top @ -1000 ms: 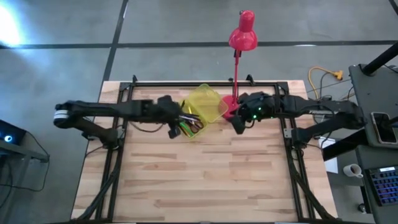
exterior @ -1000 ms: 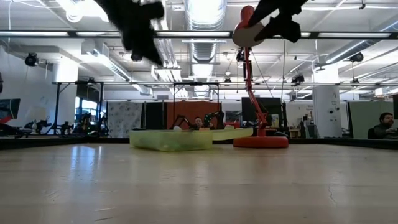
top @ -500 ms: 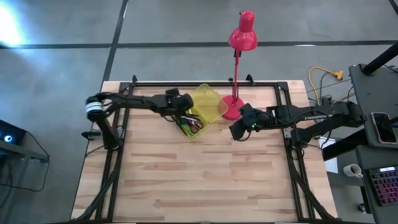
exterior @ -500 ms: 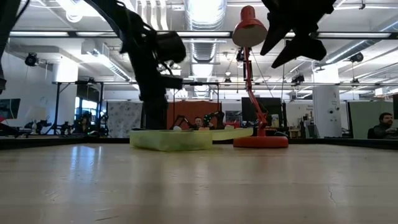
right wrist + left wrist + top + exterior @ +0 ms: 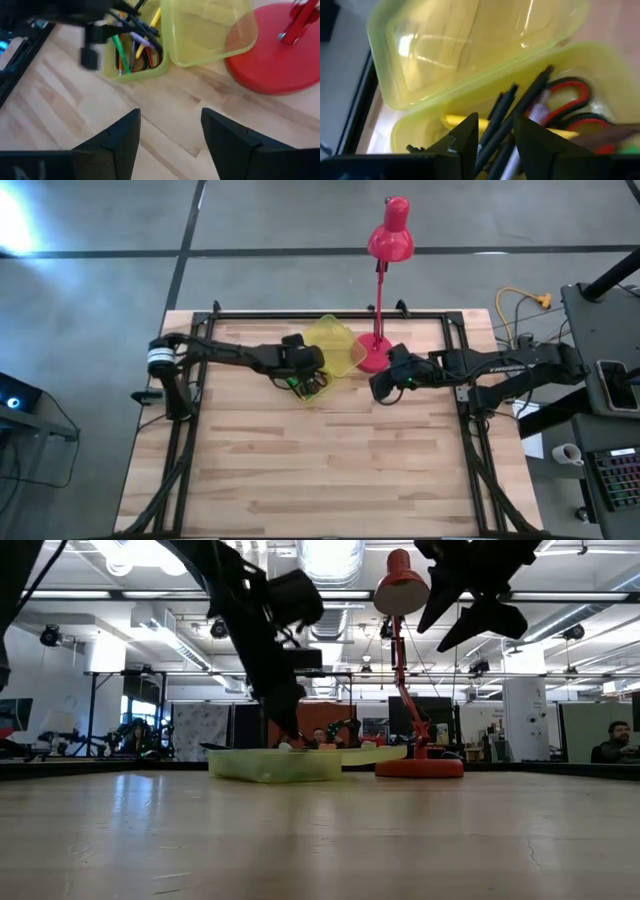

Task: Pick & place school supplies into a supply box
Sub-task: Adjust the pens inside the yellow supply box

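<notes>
The translucent yellow-green supply box [image 5: 322, 388] rests flat on the table with its lid [image 5: 337, 345] swung open toward the lamp. Inside it lie red-handled scissors [image 5: 570, 100], a yellow pencil [image 5: 455, 121] and a green pen [image 5: 117, 52]. My left gripper [image 5: 305, 365] points down into the box, part open around two dark pens [image 5: 520, 105]. My right gripper [image 5: 380, 390] is open and hovers above bare table, to the right of the box and near the lamp base. My left gripper is around the two dark pens near their lower ends [image 5: 492, 137], not yet pinching them. It comes from above, slanting down from the table's left. The pens slant upward, and their far tips [image 5: 547, 72] reach over the box wall by the lid hinge.
A red desk lamp stands at the far side, its round base [image 5: 372, 358] right beside the open lid and close to my right gripper. A black frame runs along the table's edges. Bare wooden table [image 5: 320, 470] stretches toward the near edge.
My left gripper moved from the box's left side toward the right and came down over the box, its arm folding in toward the table. My right gripper came down a little and shifted slightly toward the near edge, then held still. The box stayed where it was.
</notes>
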`<action>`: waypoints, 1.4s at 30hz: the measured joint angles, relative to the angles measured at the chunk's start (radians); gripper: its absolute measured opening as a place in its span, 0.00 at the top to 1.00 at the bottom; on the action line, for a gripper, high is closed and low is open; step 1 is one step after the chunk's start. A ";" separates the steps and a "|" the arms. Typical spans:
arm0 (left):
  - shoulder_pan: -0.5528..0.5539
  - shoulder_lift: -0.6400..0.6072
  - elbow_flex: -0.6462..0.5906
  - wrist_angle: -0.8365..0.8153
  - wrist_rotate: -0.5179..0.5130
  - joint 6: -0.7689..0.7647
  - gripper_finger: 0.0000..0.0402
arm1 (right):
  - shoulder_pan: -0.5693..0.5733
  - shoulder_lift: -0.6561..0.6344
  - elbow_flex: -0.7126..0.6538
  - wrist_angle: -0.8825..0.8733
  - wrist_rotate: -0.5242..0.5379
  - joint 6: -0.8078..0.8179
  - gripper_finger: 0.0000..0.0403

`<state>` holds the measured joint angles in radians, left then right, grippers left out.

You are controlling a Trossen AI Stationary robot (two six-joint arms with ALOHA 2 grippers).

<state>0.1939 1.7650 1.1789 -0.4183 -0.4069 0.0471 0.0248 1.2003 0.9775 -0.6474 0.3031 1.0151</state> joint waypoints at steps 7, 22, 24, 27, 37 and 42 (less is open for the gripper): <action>-0.002 -0.131 -0.022 -0.102 -0.098 -0.030 0.73 | -0.001 0.000 0.000 0.000 0.044 0.000 0.50; 0.074 -0.298 -0.277 -0.147 0.071 0.131 0.73 | -0.001 0.000 -0.002 0.001 0.146 -0.003 0.50; 0.102 -0.322 -0.277 -0.129 0.139 0.177 0.75 | 0.001 0.000 -0.004 0.000 0.145 -0.001 0.50; 0.134 -0.348 -0.278 -0.112 0.256 0.260 0.82 | 0.004 0.000 -0.006 0.000 0.142 -0.002 0.50; 0.263 -0.356 -0.248 -0.169 0.482 0.314 1.00 | 0.004 0.000 -0.042 -0.001 0.141 0.004 0.50; 0.263 -0.321 -0.248 -0.192 0.484 0.360 1.00 | 0.004 0.000 -0.051 0.000 0.140 0.014 0.50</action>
<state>0.4564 1.4437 0.9314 -0.6098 0.0773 0.4068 0.0288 1.2003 0.9268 -0.6476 0.4434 1.0295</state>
